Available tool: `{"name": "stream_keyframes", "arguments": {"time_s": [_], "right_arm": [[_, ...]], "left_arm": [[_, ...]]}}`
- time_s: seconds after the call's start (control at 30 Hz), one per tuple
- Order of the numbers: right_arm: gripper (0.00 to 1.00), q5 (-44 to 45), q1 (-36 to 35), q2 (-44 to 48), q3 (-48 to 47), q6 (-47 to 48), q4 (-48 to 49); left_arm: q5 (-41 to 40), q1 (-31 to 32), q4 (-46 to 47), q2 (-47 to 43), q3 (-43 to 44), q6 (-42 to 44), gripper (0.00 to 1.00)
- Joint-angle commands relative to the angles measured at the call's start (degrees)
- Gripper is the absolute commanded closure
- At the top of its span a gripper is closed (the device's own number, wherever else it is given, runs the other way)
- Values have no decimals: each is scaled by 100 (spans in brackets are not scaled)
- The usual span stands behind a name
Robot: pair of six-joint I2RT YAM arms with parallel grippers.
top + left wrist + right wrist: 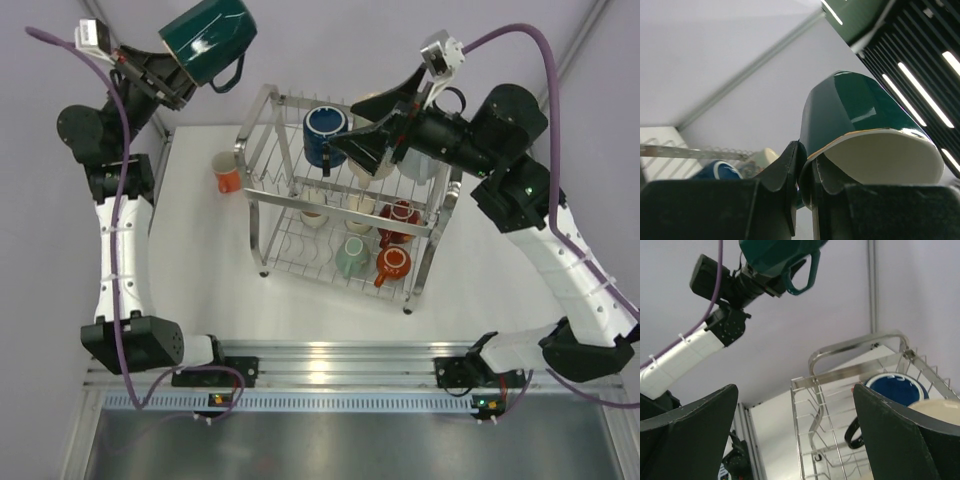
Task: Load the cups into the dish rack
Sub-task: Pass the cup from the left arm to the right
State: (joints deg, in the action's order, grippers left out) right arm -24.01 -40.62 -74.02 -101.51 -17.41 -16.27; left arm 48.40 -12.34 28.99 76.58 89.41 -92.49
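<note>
My left gripper (178, 80) is raised at the far left, shut on the rim of a dark teal mug (208, 38). In the left wrist view the jaws (802, 150) pinch the wall of the teal mug (850, 115), one finger inside it. My right gripper (345, 125) is open and empty above the top tier of the dish rack (262, 215). It stays open in the right wrist view (795, 388), with the rack (860, 362) beyond. A navy mug (325, 130) and a cream mug (375, 165) sit on the top tier. An orange cup (228, 176) stands on the table left of the rack.
The lower tier holds a mint cup (350, 258), an orange cup (392, 264), a red cup (400, 216) and cream cups (313, 214). The right wrist view shows the left arm with the teal mug (775, 255). A metal rail (330, 360) runs along the near edge.
</note>
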Motion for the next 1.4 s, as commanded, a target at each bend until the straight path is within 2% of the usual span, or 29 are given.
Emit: {"name": "stream_keyframes", "arguments": {"time_s": [0.0, 0.13, 0.4, 0.77, 1.0, 1.2, 1.37], "right_arm": [[1, -525, -7, -323, -755, -236, 450], [2, -543, -86, -674, -1037, -298, 607], [5, -552, -341, -1176, -1257, -263, 1231], [9, -289, -965, -1616, -1582, 80, 1451], [16, -130, -1053, -1739, -1713, 141, 1575], [16, -130, -1071, -1871, -1819, 150, 1539], [27, -296, -1071, -1941, -1872, 10, 1575]], "left_arm": [[-349, 565, 1387, 68, 507, -962, 100], [-524, 856, 2179, 138, 446, -1613, 100], [-674, 1594, 2347, 77, 200, -1824, 100], [-630, 1761, 2409, -125, -520, -1931, 100], [-534, 1849, 2418, -204, -670, -2132, 100], [-420, 2025, 2427, -266, -784, -2326, 100], [-332, 2086, 2418, -292, -925, -2449, 100]]}}
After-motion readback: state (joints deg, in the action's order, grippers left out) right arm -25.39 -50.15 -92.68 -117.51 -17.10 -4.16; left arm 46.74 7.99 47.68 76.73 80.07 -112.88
